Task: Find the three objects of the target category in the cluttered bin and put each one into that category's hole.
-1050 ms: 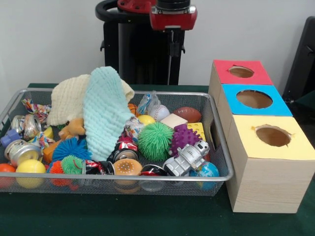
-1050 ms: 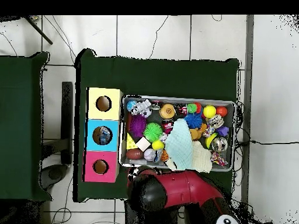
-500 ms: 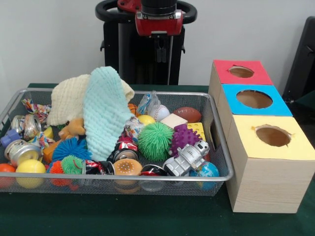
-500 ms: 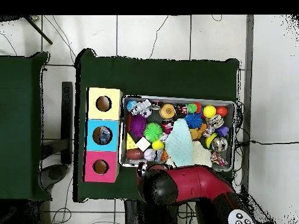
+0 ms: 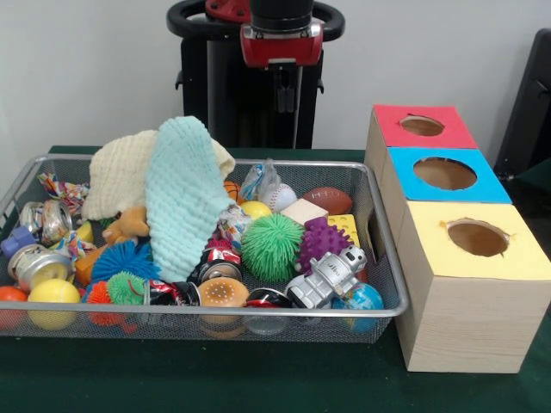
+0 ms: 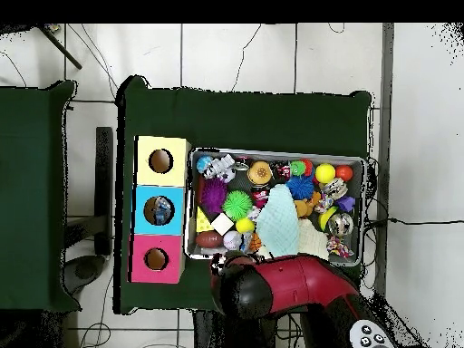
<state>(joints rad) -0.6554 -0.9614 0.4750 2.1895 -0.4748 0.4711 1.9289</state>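
The wire bin (image 5: 215,307) holds a heap of toys under a mint towel (image 5: 181,198) and a cream towel (image 5: 116,172). Among them lie a green spiky ball (image 5: 271,247), a purple spiky ball (image 5: 323,241), a silver robot toy (image 5: 327,277), a small football (image 5: 328,200), a baseball (image 5: 280,197) and crushed cans (image 5: 34,262). My gripper (image 5: 284,90) hangs high above the bin's far rim, holding nothing that I can see. From overhead, the red arm (image 6: 281,288) covers it. The red (image 5: 422,126), blue (image 5: 445,173) and yellow (image 5: 478,237) boxes each have a round hole.
The three boxes stand in a row tight against the bin's right side in the front view. Something lies inside the blue box's hole (image 6: 159,210) in the overhead view. A yellow ball (image 5: 53,292) and a globe ball (image 5: 362,298) sit at the bin's front rim.
Over the last second the gripper has shifted left along the bin's far side, then nudged slightly back to the right. Nothing in the bin has moved.
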